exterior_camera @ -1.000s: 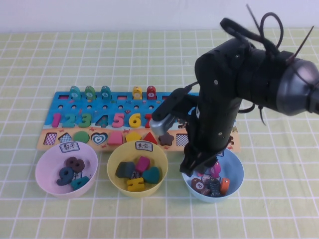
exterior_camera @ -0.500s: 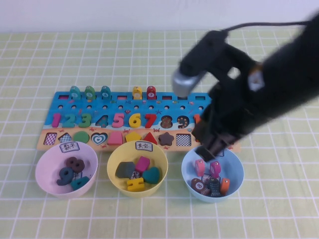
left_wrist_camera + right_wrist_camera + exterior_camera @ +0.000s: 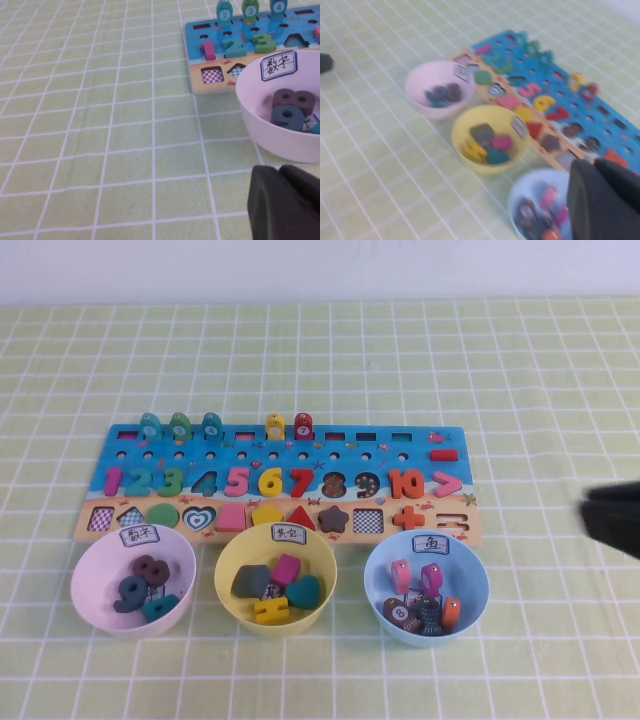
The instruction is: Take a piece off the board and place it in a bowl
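Observation:
The board [image 3: 280,440] lies across the middle of the table, with numerals and shape pieces on it. The light blue bowl [image 3: 476,570] stands in front of its right end. The small dark brown piece with a white dot [image 3: 399,612] lies in this bowl among pink and orange pieces. My right gripper [image 3: 608,520] is a dark blur at the right edge, away from the bowl. In the right wrist view its fingers [image 3: 594,165] are shut and empty, high up and to the right of the blue bowl [image 3: 520,200]. My left gripper [image 3: 280,172] is shut and empty, low by the pink bowl [image 3: 260,115].
A pink bowl [image 3: 90,570] holding numerals stands at the front left. A yellow bowl [image 3: 228,560] holding shape pieces stands in the middle. All three bowls line the board's near edge. Green checked cloth covers the table.
My right arm has lifted off the blue bowl and pulled back to the right edge. The bowl and its pieces now show in full. The left arm has not moved.

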Robot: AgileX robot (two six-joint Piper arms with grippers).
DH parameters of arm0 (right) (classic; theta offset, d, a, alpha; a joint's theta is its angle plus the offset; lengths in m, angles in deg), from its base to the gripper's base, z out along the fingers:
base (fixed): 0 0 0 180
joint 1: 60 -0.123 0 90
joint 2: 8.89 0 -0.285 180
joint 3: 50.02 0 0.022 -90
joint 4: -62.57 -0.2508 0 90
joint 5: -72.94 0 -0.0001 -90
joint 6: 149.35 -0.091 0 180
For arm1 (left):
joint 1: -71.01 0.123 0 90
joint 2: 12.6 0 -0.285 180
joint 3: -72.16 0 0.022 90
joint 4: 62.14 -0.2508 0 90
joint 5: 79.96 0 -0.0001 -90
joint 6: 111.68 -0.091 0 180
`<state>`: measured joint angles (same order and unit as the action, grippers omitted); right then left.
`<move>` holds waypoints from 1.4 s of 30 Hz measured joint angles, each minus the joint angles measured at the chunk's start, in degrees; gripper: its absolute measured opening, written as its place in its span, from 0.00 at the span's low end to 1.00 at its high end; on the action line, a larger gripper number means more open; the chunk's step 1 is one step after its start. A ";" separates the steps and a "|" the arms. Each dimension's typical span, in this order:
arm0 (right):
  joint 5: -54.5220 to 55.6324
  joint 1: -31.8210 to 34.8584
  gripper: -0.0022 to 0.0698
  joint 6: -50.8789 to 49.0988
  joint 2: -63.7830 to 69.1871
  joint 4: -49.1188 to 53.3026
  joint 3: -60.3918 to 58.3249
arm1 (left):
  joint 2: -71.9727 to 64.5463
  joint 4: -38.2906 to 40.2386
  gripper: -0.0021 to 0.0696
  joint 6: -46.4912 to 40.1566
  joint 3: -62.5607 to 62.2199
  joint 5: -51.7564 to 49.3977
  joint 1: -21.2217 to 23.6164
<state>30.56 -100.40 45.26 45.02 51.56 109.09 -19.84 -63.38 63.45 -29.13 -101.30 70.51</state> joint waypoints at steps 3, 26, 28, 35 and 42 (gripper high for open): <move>-5.44 0.00 0.01 -4.65 -5.29 5.75 -1.12 | 0.00 0.00 0.02 0.00 0.00 0.00 0.00; 21.93 3.22 0.01 -24.99 -35.81 20.10 -42.54 | 0.00 0.00 0.02 0.00 0.00 0.00 0.00; 25.87 6.95 0.01 -26.55 -38.87 21.25 -46.21 | 0.00 0.00 0.02 0.00 0.00 0.00 0.00; 35.87 23.37 0.01 -27.52 -46.59 21.95 -53.58 | 0.00 0.00 0.02 0.00 0.00 0.00 0.00; 36.43 34.53 0.01 -27.91 -46.63 21.19 -54.35 | 0.00 0.00 0.02 0.00 0.00 0.00 0.00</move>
<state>66.98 -65.86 17.35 -1.61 72.75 54.74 -19.84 -63.38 63.45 -29.13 -101.30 70.51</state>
